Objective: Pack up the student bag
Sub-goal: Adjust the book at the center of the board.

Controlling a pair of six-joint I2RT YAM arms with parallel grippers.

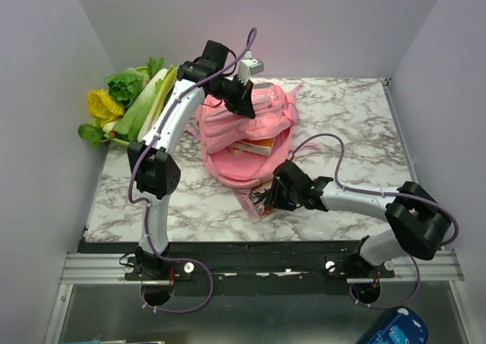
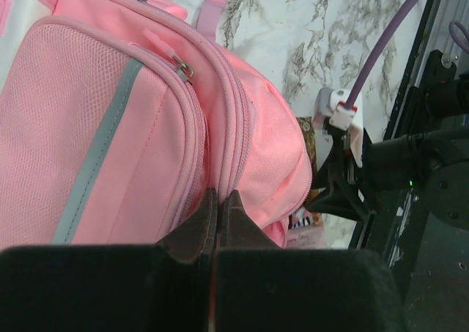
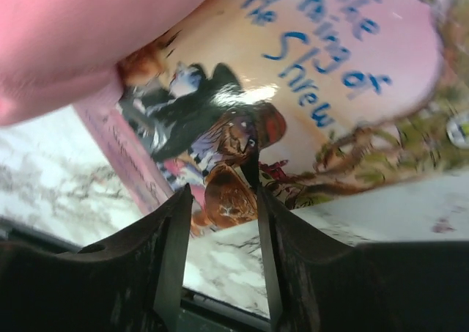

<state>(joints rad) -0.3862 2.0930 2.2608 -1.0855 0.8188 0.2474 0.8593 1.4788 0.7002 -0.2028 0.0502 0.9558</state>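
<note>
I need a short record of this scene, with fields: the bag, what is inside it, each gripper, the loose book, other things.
bag: student bag, pink, lying on the marble table, its opening gaping toward the arms
inside: books show in the opening
left gripper: shut, pinching the bag's fabric by a zipper seam
right gripper: open, fingers either side of a book corner
loose book: picture book, flat on the table, partly under the bag's edge
other: leafy vegetables at the rear left corner

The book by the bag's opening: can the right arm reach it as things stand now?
Probably yes. The right gripper is open at the corner of the book, with nothing between them; only the student bag overlaps its far edge.
</note>
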